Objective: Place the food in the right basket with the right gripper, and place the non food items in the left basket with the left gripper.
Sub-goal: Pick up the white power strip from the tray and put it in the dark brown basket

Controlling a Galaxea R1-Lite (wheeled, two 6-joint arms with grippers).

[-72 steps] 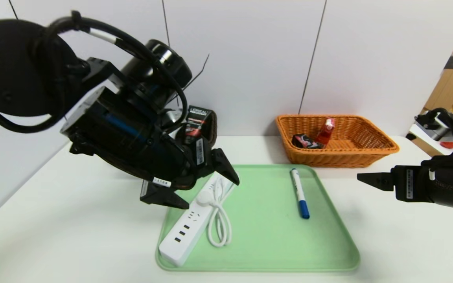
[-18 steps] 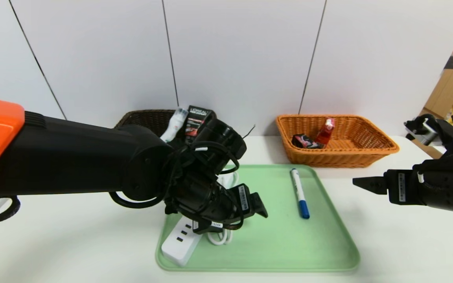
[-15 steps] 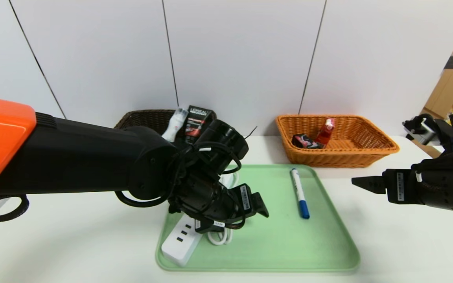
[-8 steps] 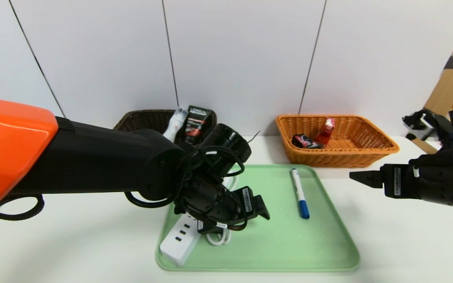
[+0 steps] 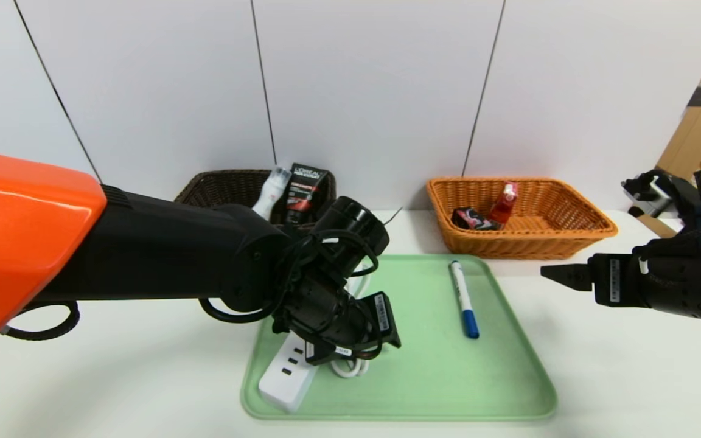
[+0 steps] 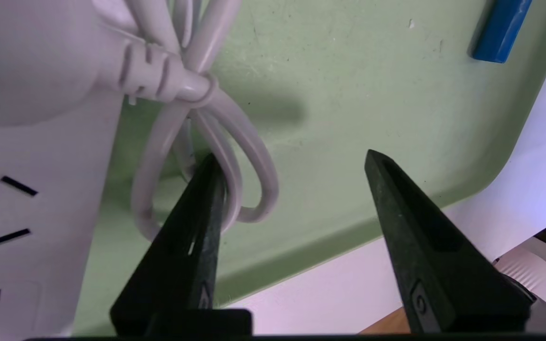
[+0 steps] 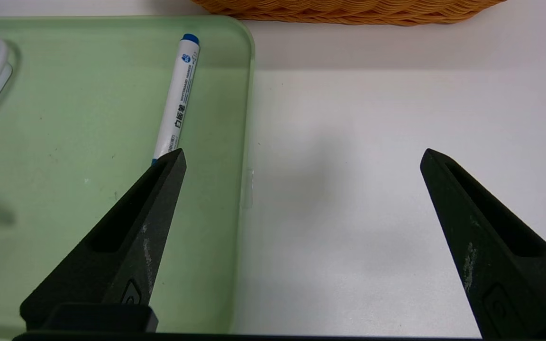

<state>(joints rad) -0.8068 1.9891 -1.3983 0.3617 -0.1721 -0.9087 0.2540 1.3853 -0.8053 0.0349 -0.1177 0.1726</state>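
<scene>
Head view, near to far. Green tray [image 5: 496, 389] on the white table [image 5: 113, 383], nearest the robot. On its left part: white power strip [image 5: 286, 377] with coiled cord [image 6: 206, 142], lying flat. Left gripper [image 5: 375, 337], on the black arm with orange shell, low over the strip and cord; in the left wrist view its jaws stand apart, one finger [image 6: 192, 237] touching the cord loop, the other over bare tray, nothing clamped. On the tray's right part: white marker with blue cap [image 5: 463, 298], lying loose, well apart from the strip. Right gripper [image 5: 560, 277]: hangs above the table just right of the tray, pointing left; right wrist view shows its jaws wide apart and empty.

Far row, against the wall. Left basket [image 5: 216, 185], dark brown wicker: holds the small white bottle [image 5: 269, 190] and the black L'Oreal tube [image 5: 303, 191], both leaning upright. Right basket [image 5: 569, 234], orange-tan wicker: holds the red carton [image 5: 504, 204] and the black carton [image 5: 471, 218].
</scene>
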